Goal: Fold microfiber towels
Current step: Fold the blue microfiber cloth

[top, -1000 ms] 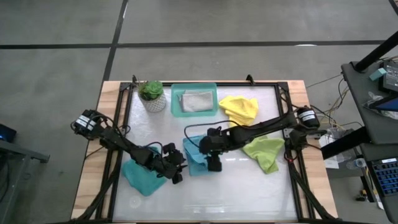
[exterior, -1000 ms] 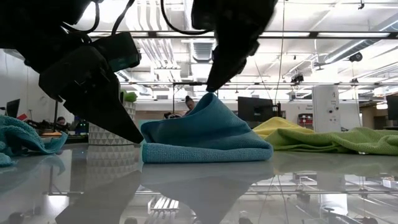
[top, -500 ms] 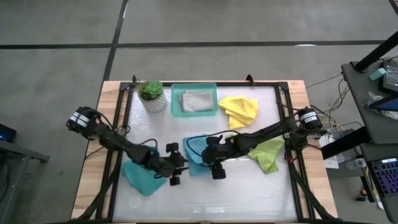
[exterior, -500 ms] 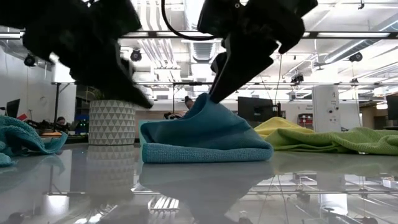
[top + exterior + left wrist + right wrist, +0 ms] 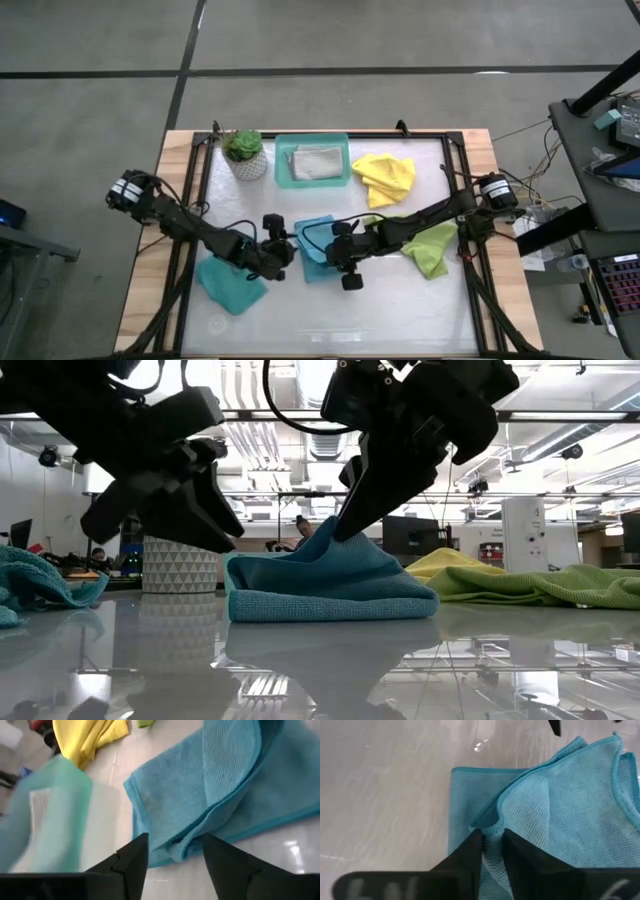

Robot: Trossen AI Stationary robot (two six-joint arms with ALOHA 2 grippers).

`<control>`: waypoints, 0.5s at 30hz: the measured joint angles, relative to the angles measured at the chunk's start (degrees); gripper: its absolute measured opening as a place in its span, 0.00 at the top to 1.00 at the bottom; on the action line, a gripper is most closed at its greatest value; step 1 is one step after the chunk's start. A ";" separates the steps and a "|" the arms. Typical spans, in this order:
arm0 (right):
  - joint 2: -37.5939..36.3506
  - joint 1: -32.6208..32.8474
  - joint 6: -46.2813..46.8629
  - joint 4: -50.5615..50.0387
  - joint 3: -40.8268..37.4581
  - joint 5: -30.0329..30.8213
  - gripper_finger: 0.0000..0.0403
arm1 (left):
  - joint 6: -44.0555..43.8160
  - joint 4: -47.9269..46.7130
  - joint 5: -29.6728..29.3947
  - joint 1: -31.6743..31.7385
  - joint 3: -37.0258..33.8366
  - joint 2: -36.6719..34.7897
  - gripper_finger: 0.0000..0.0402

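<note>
Blue towel (image 5: pixel 318 245), table centre: my right gripper (image 5: pixel 492 837) pinches its raised fold, so the layer can be drawn over. My left gripper (image 5: pixel 170 851), fingers apart and empty, hovers at its near edge. Nearby: second blue towel (image 5: pixel 230 285), green towel (image 5: pixel 428 245), yellow towel (image 5: pixel 385 175), grey towel in tray (image 5: pixel 345 160), plant pot (image 5: pixel 245 155). Nothing blocks the fold.

The glossy white table (image 5: pixel 400 305) carries teal (image 5: pixel 318 245), yellow (image 5: pixel 385 175) and lime towels (image 5: pixel 428 246), a teal tray (image 5: pixel 312 181) and a potted plant (image 5: pixel 244 155).
</note>
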 joint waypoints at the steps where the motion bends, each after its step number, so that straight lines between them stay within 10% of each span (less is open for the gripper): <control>1: 0.00 0.00 -0.07 -0.02 -0.02 0.02 0.88 | 1.57 0.12 0.00 0.15 -0.02 0.00 0.55; 15: 0.02 0.00 -0.81 0.26 0.00 -0.04 0.98 | 2.37 0.36 8.28 5.28 -0.70 0.00 0.53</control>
